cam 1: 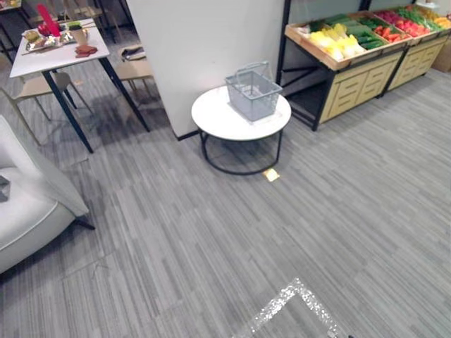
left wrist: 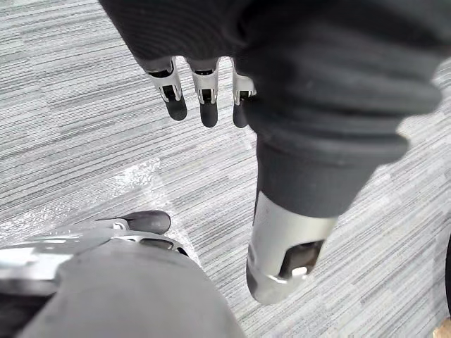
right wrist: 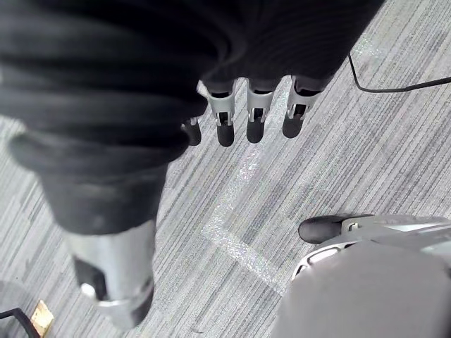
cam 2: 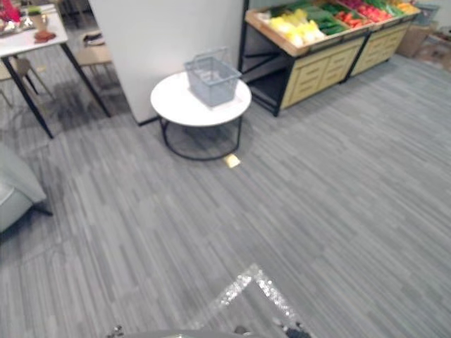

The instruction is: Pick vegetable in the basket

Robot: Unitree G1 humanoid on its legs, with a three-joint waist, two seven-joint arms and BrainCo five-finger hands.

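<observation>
Grey carpet all round, and both hands hang low over it with nothing in them: left hand (left wrist: 207, 105) has its fingers straight and slack, right hand (right wrist: 255, 118) the same. The task's things are well ahead. The grey basket (cam 1: 252, 94) sits on the round white table (cam 1: 215, 118), handles up, and looks empty. The vegetables lie in the wooden produce stand (cam 1: 351, 86) just beyond the table on the robot's right, as a yellow pile (cam 1: 335, 41), a green pile (cam 1: 363, 32) and a red pile (cam 1: 399, 23). My read is that this is the approach step and no reach has begun. To do it well, walk forward and right, skirting the table rim so the basket is not knocked, and stop square to the stand's near corner with the basket within reach of the left arm. Then go for one piece at the front edge of the yellow pile with the right hand, closing round its middle. Counts: one basket, one round table, one stand, three colour piles clear enough to name, with more further along. Single vegetables are too small to count. There is also one yellow tag (cam 1: 271, 174) on the floor by the table, one glittery tape mark (cam 1: 290, 301), one white dining table (cam 1: 60, 56) and one pale sofa (cam 1: 25, 211).
</observation>
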